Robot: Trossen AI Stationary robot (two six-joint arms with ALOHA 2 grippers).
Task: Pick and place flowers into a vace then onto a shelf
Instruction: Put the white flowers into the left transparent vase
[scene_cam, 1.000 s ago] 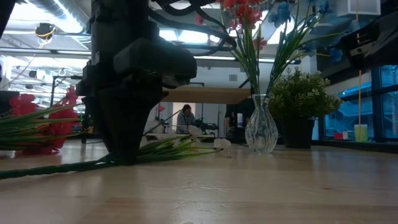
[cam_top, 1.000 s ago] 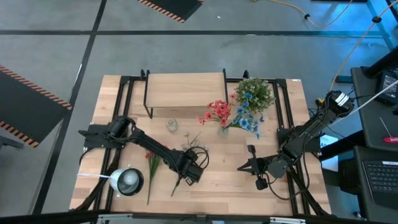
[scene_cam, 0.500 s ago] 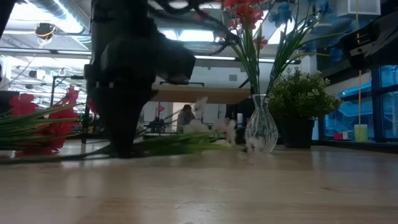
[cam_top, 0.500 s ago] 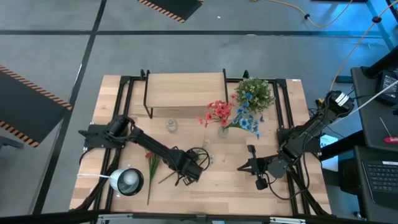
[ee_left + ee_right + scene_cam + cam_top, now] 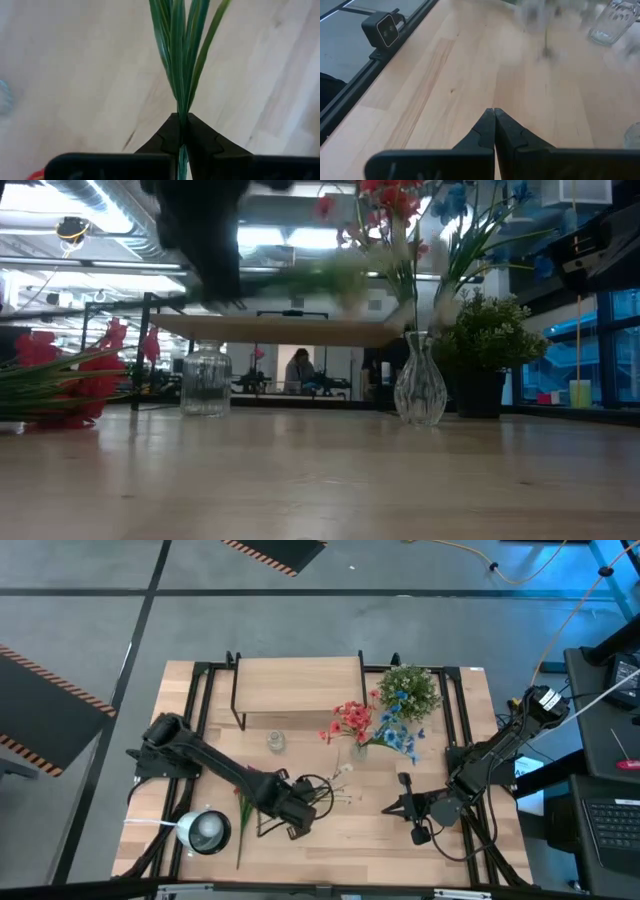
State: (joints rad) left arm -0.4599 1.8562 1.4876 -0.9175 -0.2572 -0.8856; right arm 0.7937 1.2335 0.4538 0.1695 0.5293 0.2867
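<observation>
My left gripper [image 5: 292, 812] is shut on the whitish-cream sprig [image 5: 338, 780] and holds it above the table's near middle. In the low view the sprig [image 5: 310, 280] shows blurred, high over the tabletop. One red sprig [image 5: 242, 815] lies flat on the table near the left front. A clear glass vase [image 5: 358, 748] stands upright with a red and a blue sprig [image 5: 395, 730] in it. The light-wood shelf [image 5: 298, 690] stands on black legs at the far middle. My right gripper [image 5: 402, 808] is shut and empty near the right front. My left gripper pinches the cream sprig's green stem [image 5: 181, 119] between its two fingers, just below where the long leaves fan out. The stem runs on along the fingers, away from them. The sprig is lifted clear of the table, its blooms [image 5: 345, 772] toward the vase.
A small empty glass jar [image 5: 275, 741] stands in front of the shelf. A bushy green potted plant [image 5: 410, 690] stands at the far right beside the vase. A round metal object [image 5: 205, 832] sits at the left front. Bare wood [image 5: 360, 840] lies between the two grippers.
My left gripper has gone almost straight up with the cream sprig. The sprig, which lay on the table, is lifted clear and has swung round, its blooms now toward the right.
</observation>
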